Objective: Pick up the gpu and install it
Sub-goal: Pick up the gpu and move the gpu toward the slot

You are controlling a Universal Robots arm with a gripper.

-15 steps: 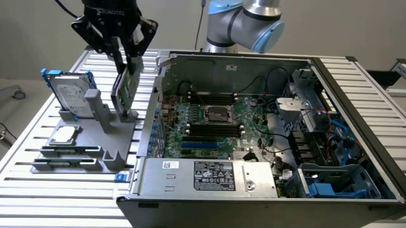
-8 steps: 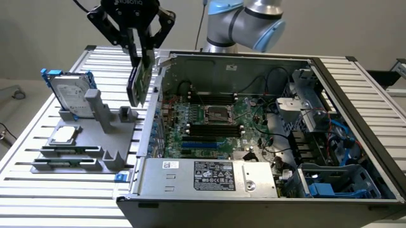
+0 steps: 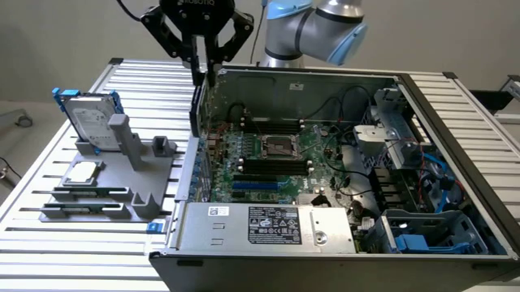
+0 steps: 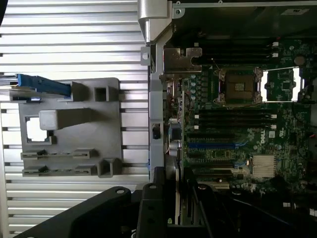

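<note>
Exterior view: my gripper point(image 3: 204, 72) is clamped on the top edge of the gpu point(image 3: 196, 109). The card hangs upright and edge-on, right at the open case's point(image 3: 302, 85) edge on the exterior view's left, with its lower end still up at the height of the case's rim, above the motherboard point(image 3: 276, 159). It's not touching a slot. On the table point(image 3: 49, 243), near its edge on the exterior view's left, the gray holder point(image 3: 130, 182) carries 1 hard drive point(image 3: 84, 115) and 1 CPU chip point(image 3: 81, 173).

Wrist view: my gripper point(image 4: 173, 194) has the gpu point(image 4: 178, 178) pinched between both fingers. It shows as a thin strip running along the inside of the case wall point(image 4: 154, 124), by the motherboard's point(image 4: 237, 129) edge. The holder point(image 4: 74, 129) sits on the table point(image 4: 69, 39) outside that wall.
</note>
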